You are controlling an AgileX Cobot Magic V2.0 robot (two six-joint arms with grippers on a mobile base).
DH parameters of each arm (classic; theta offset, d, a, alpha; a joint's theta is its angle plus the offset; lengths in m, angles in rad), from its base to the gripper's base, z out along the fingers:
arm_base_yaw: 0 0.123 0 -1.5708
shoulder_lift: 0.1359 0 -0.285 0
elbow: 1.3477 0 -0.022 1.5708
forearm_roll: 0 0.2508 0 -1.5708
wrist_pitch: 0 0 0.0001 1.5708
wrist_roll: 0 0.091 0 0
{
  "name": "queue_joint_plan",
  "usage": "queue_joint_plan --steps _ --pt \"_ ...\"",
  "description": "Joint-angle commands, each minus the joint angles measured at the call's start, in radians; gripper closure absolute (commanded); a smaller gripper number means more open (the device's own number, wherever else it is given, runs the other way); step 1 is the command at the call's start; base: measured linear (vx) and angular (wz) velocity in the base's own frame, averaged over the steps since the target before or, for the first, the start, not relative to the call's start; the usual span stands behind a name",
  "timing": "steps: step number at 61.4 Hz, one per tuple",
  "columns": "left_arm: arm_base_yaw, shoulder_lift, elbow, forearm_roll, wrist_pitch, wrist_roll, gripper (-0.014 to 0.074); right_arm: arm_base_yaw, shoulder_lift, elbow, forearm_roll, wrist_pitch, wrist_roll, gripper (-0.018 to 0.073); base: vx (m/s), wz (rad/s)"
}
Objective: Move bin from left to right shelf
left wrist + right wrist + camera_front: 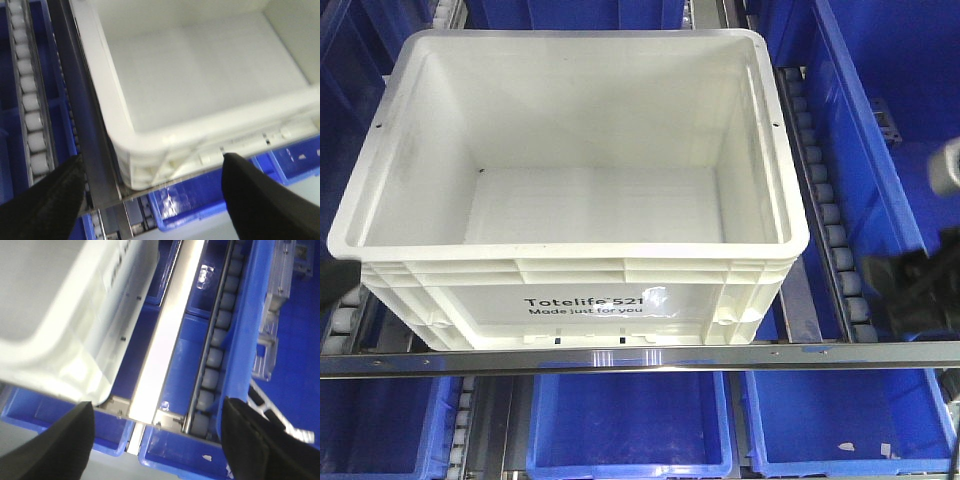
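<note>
The white bin (580,290), printed "Totelife 521", stands empty on the shelf, with its front wall at the metal front rail. In the left wrist view my left gripper (152,200) is open, its black fingers (45,200) spread either side of the bin's front left corner (160,150) and clear of it. My right gripper (157,440) is open too, below and to the right of the bin's front right corner (75,355), with nothing between its fingers (260,440). In the front view, its dark body (910,285) sits right of the bin.
Blue bins (630,420) fill the level below, and another blue bin (880,120) stands to the right. A roller track (830,220) runs between the white bin and that blue bin. The metal front rail (640,358) crosses under the bin, and a second roller track (30,110) runs on its left.
</note>
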Motion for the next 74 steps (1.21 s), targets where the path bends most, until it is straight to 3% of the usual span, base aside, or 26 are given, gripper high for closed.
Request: queue_joint_plan --steps 1,15,18,20,26,38,47,62,74 --pt "-0.006 -0.061 0.017 -0.024 -0.016 0.001 0.0074 -0.006 -0.088 0.04 -0.019 -0.043 -0.012 0.0047 0.0 0.0" --pt "-0.006 -0.204 0.081 0.033 0.047 -0.012 0.0075 -0.006 -0.296 0.169 0.004 -0.029 -0.04 0.0047 0.0 0.0" --pt "-0.006 -0.226 0.084 0.069 0.049 -0.045 0.0075 -0.006 -0.331 0.187 0.014 -0.029 -0.065 0.0047 0.0 0.0" --pt "-0.006 -0.246 0.085 0.132 0.045 -0.126 0.0075 -0.006 -0.37 0.201 0.032 -0.028 -0.088 0.0047 0.0 0.0" --pt "-0.006 -0.247 0.086 0.214 0.046 -0.208 0.0075 -0.006 -0.39 0.202 0.052 -0.026 -0.094 0.0047 0.0 0.0" --pt "-0.006 -0.247 0.086 0.238 0.044 -0.216 0.009 -0.006 -0.391 0.202 0.14 -0.024 -0.177 0.0085 0.0 0.0" --pt "-0.006 -0.247 0.086 0.238 0.044 -0.217 0.0188 -0.006 -0.391 0.202 0.184 -0.024 -0.198 0.0221 0.0 0.0" --pt "-0.006 -0.247 0.086 0.238 0.045 -0.217 0.0454 -0.006 -0.391 0.202 0.188 -0.016 -0.193 0.0568 0.0 0.0" --pt "-0.006 -0.247 0.086 0.238 0.079 -0.223 0.0607 -0.006 -0.391 0.202 0.182 -0.004 -0.191 0.0568 0.0 0.0"
